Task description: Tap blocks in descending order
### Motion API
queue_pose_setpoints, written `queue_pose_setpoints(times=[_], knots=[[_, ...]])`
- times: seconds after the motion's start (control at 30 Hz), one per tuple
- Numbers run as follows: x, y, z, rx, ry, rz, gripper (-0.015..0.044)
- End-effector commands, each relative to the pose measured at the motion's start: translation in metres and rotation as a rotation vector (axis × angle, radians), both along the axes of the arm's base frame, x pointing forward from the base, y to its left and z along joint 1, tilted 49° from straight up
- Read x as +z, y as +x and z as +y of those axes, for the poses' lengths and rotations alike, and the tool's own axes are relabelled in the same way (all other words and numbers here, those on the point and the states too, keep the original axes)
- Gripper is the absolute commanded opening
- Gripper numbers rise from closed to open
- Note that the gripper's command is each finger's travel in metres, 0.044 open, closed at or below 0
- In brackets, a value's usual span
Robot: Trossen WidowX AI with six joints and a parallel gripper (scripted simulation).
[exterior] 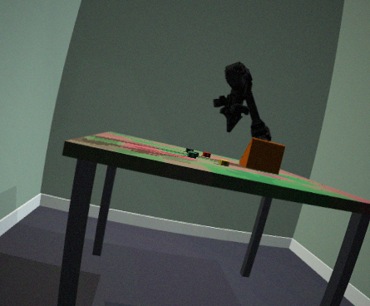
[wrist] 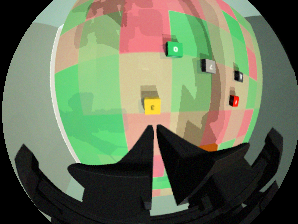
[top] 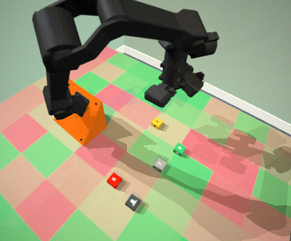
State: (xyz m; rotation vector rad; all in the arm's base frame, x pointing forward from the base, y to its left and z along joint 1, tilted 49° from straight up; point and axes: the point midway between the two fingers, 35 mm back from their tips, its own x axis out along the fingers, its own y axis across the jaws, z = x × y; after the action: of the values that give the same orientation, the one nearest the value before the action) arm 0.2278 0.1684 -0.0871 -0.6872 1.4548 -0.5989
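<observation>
The gripper [top: 172, 92] [exterior: 229, 130] [wrist: 153, 128] hangs above the table [exterior: 226, 183], well clear of the yellow block [top: 157, 123] [exterior: 224, 162] [wrist: 152, 106], its fingers all but closed and holding nothing. Of the other blocks, the green block [top: 179, 149] [exterior: 193, 155] [wrist: 174, 49] and gray block [top: 159, 164] [wrist: 209, 66] lie nearer the yellow one in the top view; the red block [top: 114, 180] [exterior: 206, 155] [wrist: 234, 101] and dark block [top: 133, 202] [exterior: 189, 150] [wrist: 239, 76] lie farther from it.

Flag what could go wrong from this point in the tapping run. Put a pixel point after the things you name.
The green block [top: 179, 149] [wrist: 174, 49] and gray block [top: 159, 164] [wrist: 208, 66] sit near each other, so a low sideways approach might brush one out of turn. The printed digits look small and turned at different angles, so one could be misread and the order broken. The closed jaws might nudge the yellow block [top: 156, 123] [exterior: 224, 162] [wrist: 152, 106] if lowered off-center.
</observation>
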Motion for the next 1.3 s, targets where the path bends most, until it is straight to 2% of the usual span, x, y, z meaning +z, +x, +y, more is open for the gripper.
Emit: queue_pose_setpoints(times=[0.0,0.3,0.57,0.77,1.27], knots=[[0.0,0.0,-0.003,-0.017,-0.014,0.012,0.002],[0.031,0.117,-0.028,-0.017,-0.018,0.006,0.002],[0.03,0.119,-0.031,-0.017,-0.019,0.006,0.002],[-0.02,0.121,-0.088,-0.017,-0.022,0.005,0.002],[-0.032,0.122,-0.102,-0.017,-0.023,0.004,0.002]])
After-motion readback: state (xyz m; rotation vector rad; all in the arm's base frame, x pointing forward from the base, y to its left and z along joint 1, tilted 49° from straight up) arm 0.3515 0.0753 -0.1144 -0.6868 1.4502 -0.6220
